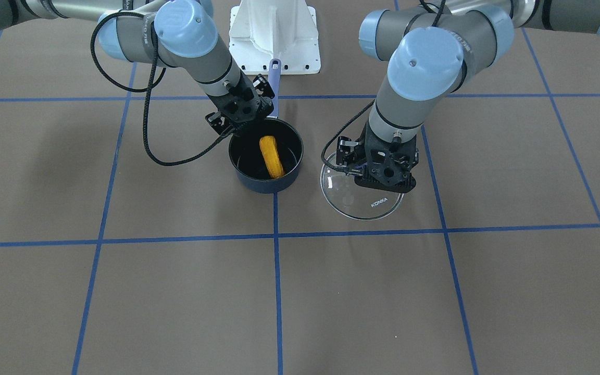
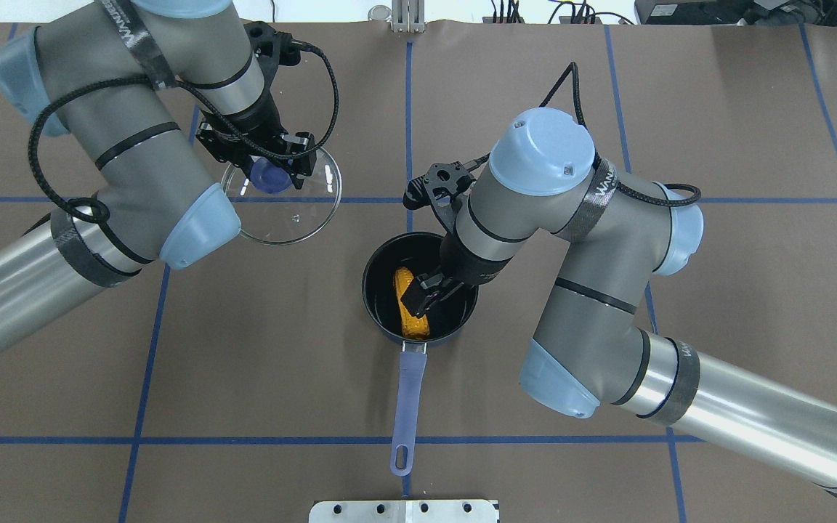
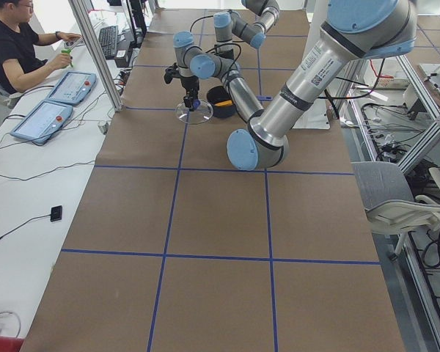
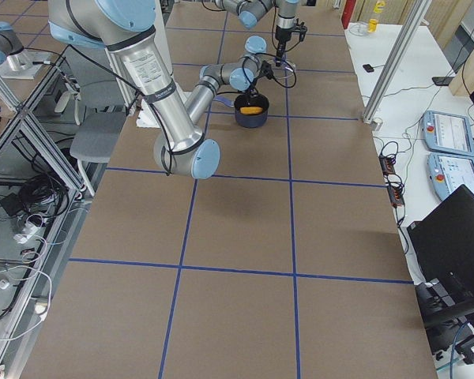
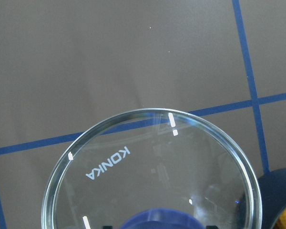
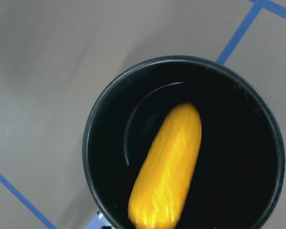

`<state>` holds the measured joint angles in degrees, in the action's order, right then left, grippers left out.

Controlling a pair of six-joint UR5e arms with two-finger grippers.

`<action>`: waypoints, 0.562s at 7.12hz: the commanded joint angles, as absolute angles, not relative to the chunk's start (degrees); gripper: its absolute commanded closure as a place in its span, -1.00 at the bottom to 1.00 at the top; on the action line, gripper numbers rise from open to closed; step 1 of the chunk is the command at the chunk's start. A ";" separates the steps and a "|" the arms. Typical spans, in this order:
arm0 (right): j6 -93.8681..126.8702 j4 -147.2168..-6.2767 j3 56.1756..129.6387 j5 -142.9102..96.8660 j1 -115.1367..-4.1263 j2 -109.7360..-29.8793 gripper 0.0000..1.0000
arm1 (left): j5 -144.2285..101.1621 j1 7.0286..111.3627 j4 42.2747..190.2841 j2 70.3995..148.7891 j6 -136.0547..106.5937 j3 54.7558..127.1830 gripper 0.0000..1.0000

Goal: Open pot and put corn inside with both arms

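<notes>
One orange-yellow toy corn cob [image 1: 272,156] — probably light, stiff, pinchable mid-length — lies in the dark navy saucepan [image 1: 266,185]; right gripper [image 2: 426,296] looks parted above; left gripper [image 2: 269,173] at the round glass lid [image 2: 295,218], holding it by the knob.

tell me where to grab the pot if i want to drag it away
Take the pot by its long handle. Come straight down from above with the pincer closing across the handle's narrow width. It sticks out level toward the robot, with nothing over it.
</notes>
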<state>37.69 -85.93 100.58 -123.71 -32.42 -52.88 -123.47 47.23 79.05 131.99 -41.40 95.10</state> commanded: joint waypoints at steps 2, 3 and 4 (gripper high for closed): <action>37.53 -85.69 100.81 -124.19 -35.49 -52.91 -0.98 | -126.28 52.18 82.35 118.96 -29.93 100.18 -0.14; 37.27 -85.78 100.81 -124.36 -36.20 -53.00 -0.99 | -126.56 53.86 82.44 116.13 -25.53 100.20 -0.14; 37.09 -85.78 100.81 -124.37 -36.56 -53.26 -0.98 | -126.56 54.40 82.44 113.41 -21.75 100.11 -0.15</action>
